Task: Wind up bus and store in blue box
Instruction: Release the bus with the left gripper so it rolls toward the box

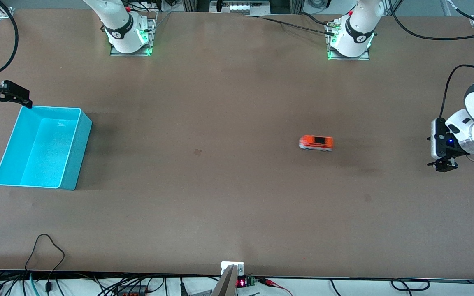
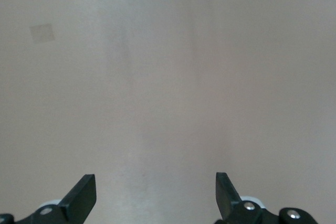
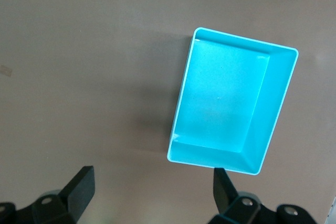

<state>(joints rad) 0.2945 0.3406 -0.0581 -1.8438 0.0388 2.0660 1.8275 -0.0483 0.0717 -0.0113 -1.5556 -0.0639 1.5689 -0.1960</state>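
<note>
Nearest the front camera among the task's things, the blue box (image 1: 74, 164) sat on the brown table (image 1: 220, 205) toward the right arm's end, nothing inside it. The bus (image 1: 316, 143) stood on the bare table toward the left arm's end, slightly farther from the front camera than the box's near wall, well apart from the box and from both grippers.

The left gripper (image 1: 442, 165) hung over the table at the left arm's end, its fingers (image 2: 81, 196) spread wide with nothing between them and touching nothing. The right gripper (image 1: 17, 95) was up over the table edge just beside the box's farthest corner, its fingers (image 3: 80, 187) likewise wide apart and holding nothing.

The left wrist view gave only bare tabletop past the two fingertips; the bus did not appear there, though the front view showed it plainly. The right wrist view looked down into the box (image 3: 226, 103), showing its whole floor and light rim, which the front view saw only at a slant.
</note>
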